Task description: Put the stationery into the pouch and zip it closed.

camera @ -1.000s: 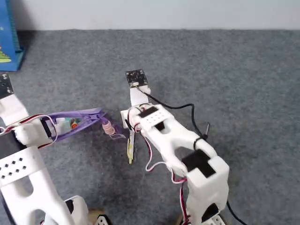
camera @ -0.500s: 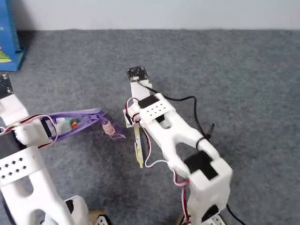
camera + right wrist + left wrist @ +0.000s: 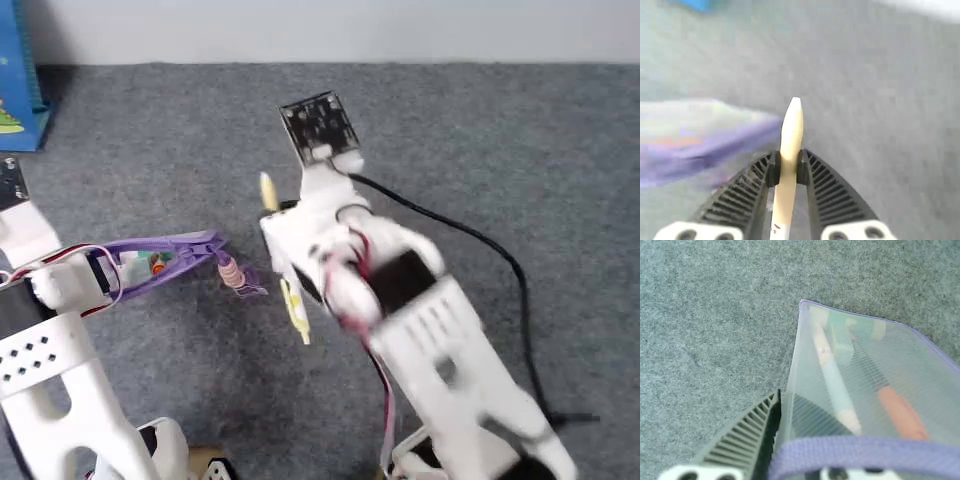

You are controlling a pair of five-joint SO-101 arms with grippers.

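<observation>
Grey, short-piled, carpet-like table surface [image 3: 520,140], running back to a pale wall [image 3: 350,30]. Standing on it at the far left corner (cut off by the picture's edge), a blue printed cardboard box [image 3: 18,85] with a green picture.

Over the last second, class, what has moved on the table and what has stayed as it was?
The right gripper shut on the pen and turned as its arm swung and lifted. That tilted the pen, and its lower end shifted right, away from the pouch. The pouch stayed put in the left gripper. Nothing was let go.
</observation>
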